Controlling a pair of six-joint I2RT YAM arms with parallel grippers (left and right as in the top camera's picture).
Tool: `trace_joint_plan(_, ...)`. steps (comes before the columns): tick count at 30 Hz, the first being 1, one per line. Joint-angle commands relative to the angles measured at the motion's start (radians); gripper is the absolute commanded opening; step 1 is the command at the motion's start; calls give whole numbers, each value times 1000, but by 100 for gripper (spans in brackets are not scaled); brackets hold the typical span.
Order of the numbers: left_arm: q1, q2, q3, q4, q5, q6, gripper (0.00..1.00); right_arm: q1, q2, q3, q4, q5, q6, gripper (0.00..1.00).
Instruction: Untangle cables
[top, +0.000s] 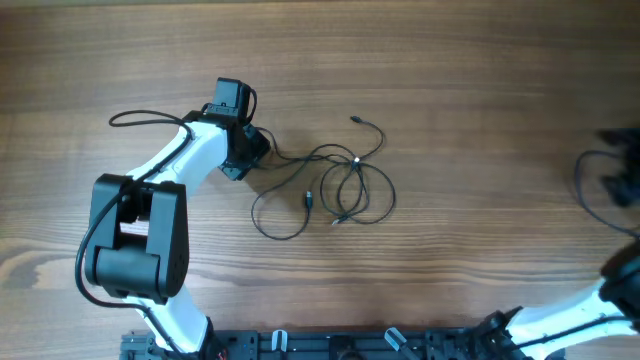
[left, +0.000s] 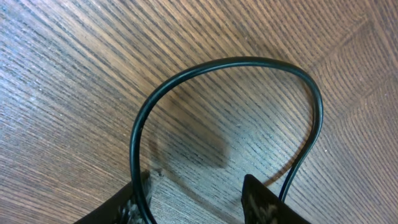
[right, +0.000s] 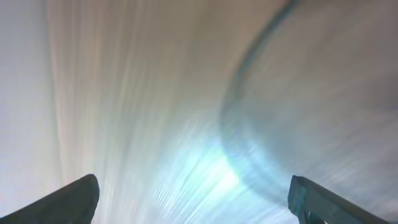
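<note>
The cables lie in loose thin black loops at the table's middle, with small plug ends at the top and near the centre. One strand runs left to my left gripper, which is down at the table. In the left wrist view a black cable loop arcs over the wood. It crosses the left fingertip and passes outside the right one. Bare wood shows between the parted jaws of the left gripper. My right gripper is blurred at the far right edge. In its own blurred view the right gripper stands wide open and empty.
The wooden table fills the overhead view. The left arm's thick black cable loops out at the left. A dark rail with the arm mounts runs along the front edge.
</note>
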Motion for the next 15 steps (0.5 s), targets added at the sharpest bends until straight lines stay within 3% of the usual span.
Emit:
trace_joint_plan(1,-4,8,-5,-3,18,-2,49,264,-31,3,-75,-27,-10,100)
trace_joint_plan(4,10,4,15,-3,93,125,51,505,-31,3,-149,87,-11,100)
trace_joint_plan(5,24,-6,39,-5,150,207,64,578,-31,3,-154,112,-12,100)
trace_joint_plan(6,37,-24,64,-13,205,269,89,658,-31,3,-152,116,-12,100)
trace_joint_plan(7,54,-71,111,-53,233,328,100,761,-31,3,-137,115,-11,100)
trace_joint_plan(12,82,-342,179,-134,160,402,100,1036,-31,3,-50,109,-42,100)
trace_joint_plan(15,98,-497,179,-183,-42,351,100,1190,-29,3,-6,112,-419,100)
